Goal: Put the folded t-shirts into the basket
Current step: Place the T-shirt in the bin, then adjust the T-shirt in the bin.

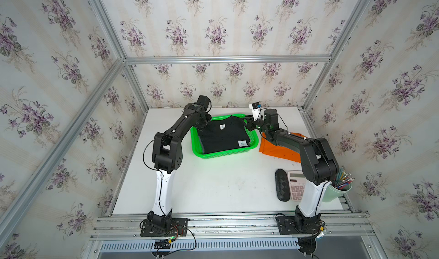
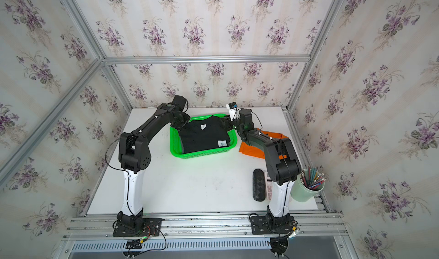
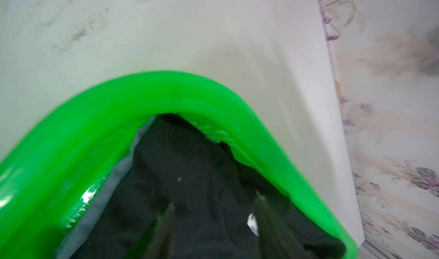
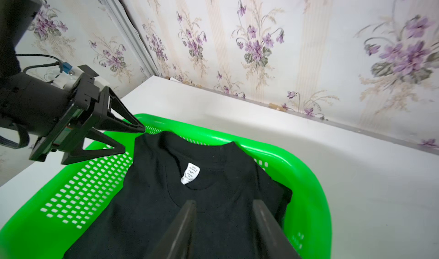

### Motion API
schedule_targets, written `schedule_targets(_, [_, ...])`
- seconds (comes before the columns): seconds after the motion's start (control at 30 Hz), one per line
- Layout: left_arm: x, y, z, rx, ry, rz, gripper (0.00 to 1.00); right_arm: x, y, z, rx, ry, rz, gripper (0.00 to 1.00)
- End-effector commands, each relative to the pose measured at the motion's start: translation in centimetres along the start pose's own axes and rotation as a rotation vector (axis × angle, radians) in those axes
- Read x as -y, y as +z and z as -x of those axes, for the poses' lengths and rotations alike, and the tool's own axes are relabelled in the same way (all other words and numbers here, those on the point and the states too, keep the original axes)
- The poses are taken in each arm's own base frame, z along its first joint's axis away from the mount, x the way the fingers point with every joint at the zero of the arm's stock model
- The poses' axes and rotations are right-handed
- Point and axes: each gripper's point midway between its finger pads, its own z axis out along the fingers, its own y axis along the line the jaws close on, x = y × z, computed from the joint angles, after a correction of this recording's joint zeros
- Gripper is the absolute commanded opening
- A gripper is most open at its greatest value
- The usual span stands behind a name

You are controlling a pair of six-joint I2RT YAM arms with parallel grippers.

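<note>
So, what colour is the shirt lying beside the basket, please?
Orange: the shirt shows best in a top view.

Basket (image 1: 223, 153) sits far-centre on the bench (image 1: 213, 186), and in it one folded t-shirt (image 1: 224, 136) lies atop another (image 3: 118, 174). Right of the basket, the third t-shirt (image 1: 273, 148) lies on the bench, under the right arm (image 1: 292, 141). Near right, left to right: case (image 1: 282, 185), calculator (image 1: 295, 186), pen cup (image 1: 337, 193).
</note>
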Motion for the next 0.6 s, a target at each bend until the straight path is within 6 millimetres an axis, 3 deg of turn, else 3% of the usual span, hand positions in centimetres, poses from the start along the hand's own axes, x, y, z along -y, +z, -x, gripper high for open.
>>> schedule_targets(0.0, [0.2, -1.9, 1.6, 0.075, 0.062, -0.020, 0.96, 0.2, -1.5, 2.1, 0.074, -0.004, -0.067, 0.42])
schedule_targets(0.13, [1.2, -5.8, 3.1, 0.166, 0.143, -0.091, 0.96, -0.8, -4.1, 4.1, 0.118, -0.066, -0.117, 0.42])
schedule_targets(0.27, [1.7, -10.0, 4.7, 0.278, 0.252, -0.151, 0.96, -2.5, -5.5, 4.5, 0.106, -0.140, -0.135, 0.42])
schedule_targets(0.43, [1.5, -14.4, 5.1, 0.416, 0.462, -0.202, 0.95, -4.4, -5.1, 2.0, -0.016, -0.148, -0.121, 0.40])
schedule_targets(0.57, [0.4, -15.0, 3.7, 0.473, 0.668, -0.194, 0.91, -4.5, -3.7, -1.6, -0.200, -0.060, -0.186, 0.39])
